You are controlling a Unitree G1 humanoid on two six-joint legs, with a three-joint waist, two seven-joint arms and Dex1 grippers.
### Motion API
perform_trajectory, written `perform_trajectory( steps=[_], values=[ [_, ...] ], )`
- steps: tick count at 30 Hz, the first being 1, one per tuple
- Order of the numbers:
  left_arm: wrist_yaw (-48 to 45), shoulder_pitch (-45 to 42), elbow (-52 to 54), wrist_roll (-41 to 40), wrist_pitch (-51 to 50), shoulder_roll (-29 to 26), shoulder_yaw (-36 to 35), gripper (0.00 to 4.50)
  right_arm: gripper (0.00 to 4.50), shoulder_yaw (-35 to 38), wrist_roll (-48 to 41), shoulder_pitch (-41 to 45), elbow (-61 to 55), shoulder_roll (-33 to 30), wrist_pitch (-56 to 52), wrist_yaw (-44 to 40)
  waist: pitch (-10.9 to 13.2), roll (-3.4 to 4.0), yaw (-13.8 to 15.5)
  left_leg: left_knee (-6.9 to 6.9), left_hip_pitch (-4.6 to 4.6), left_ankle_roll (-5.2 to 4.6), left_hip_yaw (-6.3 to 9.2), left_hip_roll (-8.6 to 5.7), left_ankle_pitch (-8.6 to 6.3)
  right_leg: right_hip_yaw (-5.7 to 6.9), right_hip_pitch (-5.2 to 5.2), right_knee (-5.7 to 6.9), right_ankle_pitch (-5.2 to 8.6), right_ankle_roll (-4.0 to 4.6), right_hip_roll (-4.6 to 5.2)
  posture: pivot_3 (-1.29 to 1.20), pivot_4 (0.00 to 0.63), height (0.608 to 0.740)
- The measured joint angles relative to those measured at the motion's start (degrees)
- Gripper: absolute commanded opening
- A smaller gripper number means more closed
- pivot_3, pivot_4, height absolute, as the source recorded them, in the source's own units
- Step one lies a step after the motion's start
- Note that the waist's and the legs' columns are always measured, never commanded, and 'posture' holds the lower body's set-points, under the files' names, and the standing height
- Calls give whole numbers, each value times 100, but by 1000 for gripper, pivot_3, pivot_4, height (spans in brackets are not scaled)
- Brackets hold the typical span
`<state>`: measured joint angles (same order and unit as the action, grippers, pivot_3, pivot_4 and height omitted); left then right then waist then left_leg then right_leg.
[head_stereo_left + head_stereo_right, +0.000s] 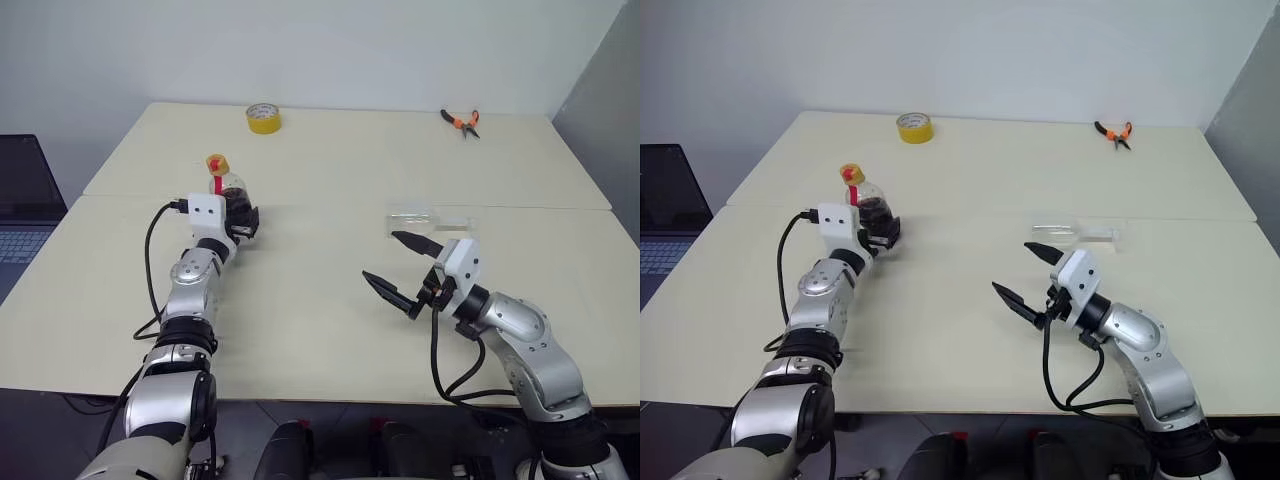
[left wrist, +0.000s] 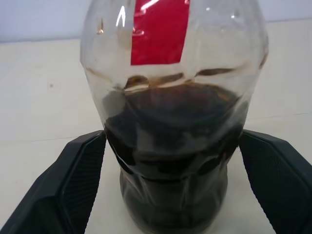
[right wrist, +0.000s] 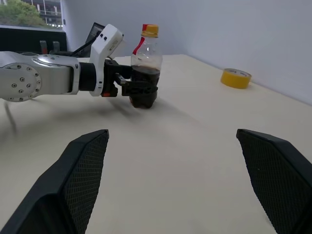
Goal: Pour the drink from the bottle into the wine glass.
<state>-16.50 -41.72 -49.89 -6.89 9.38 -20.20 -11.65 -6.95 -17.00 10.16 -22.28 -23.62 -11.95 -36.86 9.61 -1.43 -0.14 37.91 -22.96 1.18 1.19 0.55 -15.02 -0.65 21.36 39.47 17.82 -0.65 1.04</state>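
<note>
left gripper (image 3: 127, 84): spread wide, fingers flanking the cola bottle (image 1: 228, 190), unclamped
right gripper (image 1: 404, 268): spread, empty
risk: nudging the bottle over near the table's left edge

The cream table (image 1: 330, 330) carries the bottle (image 1: 228, 190), tape roll (image 1: 263, 118), pliers (image 1: 462, 122) and wine glass (image 1: 420, 215).

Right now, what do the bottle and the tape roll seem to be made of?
The bottle: most likely thin clear plastic with a glossy finish. It shows bright highlights, moulded ridges around the body, and the dark drink is visible through the wall.
The tape roll: probably glossy yellow plastic adhesive tape. Its core material cannot be seen.
</note>
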Motion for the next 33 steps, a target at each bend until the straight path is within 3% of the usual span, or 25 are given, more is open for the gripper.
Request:
perform_trajectory(
  steps=[12, 17, 20, 23, 29, 33],
  values=[
    [-210, -514, -732, -77, 348, 20, -98, 4475, 4500, 4, 14, -14, -11, -9, -9, 72, 2, -3, -1, 0, -1, 2, 0, 0, 1, 0, 1, 1, 0, 0, 0, 0, 150, 740],
    [-313, -462, -650, -88, 358, 13, -109, 3321, 4500, 20, 12, -76, -72, -16, -33, 117, 2, -3, -1, 0, -1, 2, -1, -1, 1, -1, 1, 0, 0, 0, 0, 0, 150, 740],
    [-510, 7, 74, -87, 284, 25, 14, 2607, 4500, 161, -23, -174, -275, -16, -195, 248, 2, -3, -1, 1, -2, 12, -3, 0, 7, -5, 1, -1, 0, 0, 2, 0, 150, 740],
    [-678, 508, 1003, -103, -70, 101, 182, 2190, 4500, 264, -124, -232, -429, -47, -374, 307, 2, -3, -1, 1, -2, 11, -3, 0, 6, -7, 1, 1, 0, 0, 3, 0, 150, 740],
    [-813, 1406, 2972, -259, -1184, 334, 564, 1996, 4500, 416, -384, -258, -841, -193, -836, 337, 2, -2, -2, 2, -4, 3, -1, 0, 1, -9, 1, 1, 0, 0, 3, 0, 150, 740],
    [-930, 2062, 4368, -205, -1837, 514, 1304, 1995, 4500, 596, -811, -33, -1296, -214, -1452, 570, 2, -3, 3, 3, -4, 2, 1, 1, 1, -7, -1, 1, 0, 1, 3, 0, 150, 740]
  ],
)
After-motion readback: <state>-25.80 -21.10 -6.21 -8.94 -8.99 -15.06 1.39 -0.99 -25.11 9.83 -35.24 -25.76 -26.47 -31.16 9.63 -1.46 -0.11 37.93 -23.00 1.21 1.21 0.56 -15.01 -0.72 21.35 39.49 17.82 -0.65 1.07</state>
